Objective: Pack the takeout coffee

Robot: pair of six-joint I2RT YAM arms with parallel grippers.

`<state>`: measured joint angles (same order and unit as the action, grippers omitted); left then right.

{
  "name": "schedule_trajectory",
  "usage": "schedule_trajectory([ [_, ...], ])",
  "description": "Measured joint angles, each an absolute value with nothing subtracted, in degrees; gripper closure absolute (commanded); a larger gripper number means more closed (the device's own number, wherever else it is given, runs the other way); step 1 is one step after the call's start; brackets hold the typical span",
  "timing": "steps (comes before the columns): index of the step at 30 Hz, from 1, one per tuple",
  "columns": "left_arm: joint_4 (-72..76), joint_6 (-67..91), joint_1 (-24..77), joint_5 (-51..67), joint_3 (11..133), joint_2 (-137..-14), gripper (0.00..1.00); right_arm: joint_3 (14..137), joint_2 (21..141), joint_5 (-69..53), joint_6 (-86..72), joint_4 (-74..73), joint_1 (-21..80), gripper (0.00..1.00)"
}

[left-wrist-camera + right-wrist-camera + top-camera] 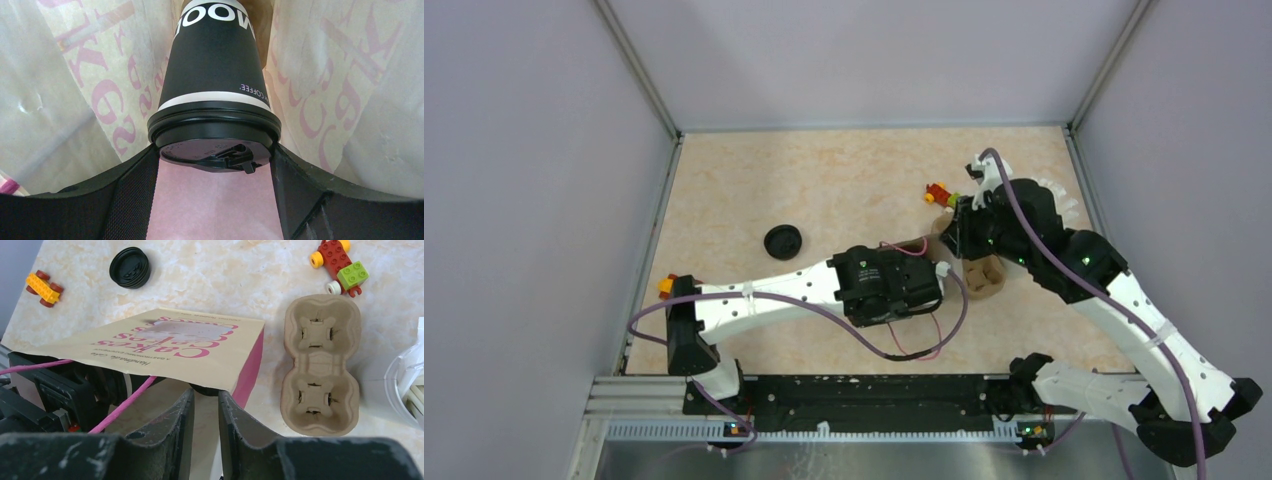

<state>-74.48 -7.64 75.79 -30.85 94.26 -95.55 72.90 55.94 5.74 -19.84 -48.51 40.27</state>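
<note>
My left gripper is shut on the black lid of a black takeout coffee cup with white lettering. The cup points away from me, inside a beige paper bag with pink lettering. In the right wrist view that bag stands on the table with the left arm reaching into it. My right gripper is at the bag's edge, its jaws almost closed. A loose round black lid lies on the table at the far left; it also shows in the top view. The second cup is out of view.
The brown pulp cup carrier lies empty to the right of the bag. A clear cup of white straws stands at the right edge. A red-and-green brick toy lies behind the carrier. A yellow brick car lies far left.
</note>
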Motion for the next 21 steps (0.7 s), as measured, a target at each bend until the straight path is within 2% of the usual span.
schedule_trajectory([
  [4, -74.48, -7.66, 75.79, -30.50, 94.28, -95.37, 0.51, 72.82, 55.94, 5.69, -20.21, -48.93, 40.27, 0.86],
  [8, -74.41, -7.66, 75.79, -29.82, 94.48, -95.35, 0.51, 71.85, 55.46, 5.48, -20.80, -48.90, 40.27, 0.88],
  [11, -74.00, -7.64, 75.79, -28.77, 94.74, -95.09, 0.51, 70.72, 54.57, 5.30, -21.54, -49.28, 40.25, 0.78],
  [15, -73.67, -7.62, 75.79, -28.05, 94.94, -94.98, 0.52, 71.81, 54.39, 5.08, -22.52, -49.89, 40.25, 0.70],
  [21, -73.67, -7.62, 75.79, -27.90, 94.96, -94.98, 0.52, 78.30, 54.57, 6.61, -22.79, -51.07, 40.25, 0.65],
])
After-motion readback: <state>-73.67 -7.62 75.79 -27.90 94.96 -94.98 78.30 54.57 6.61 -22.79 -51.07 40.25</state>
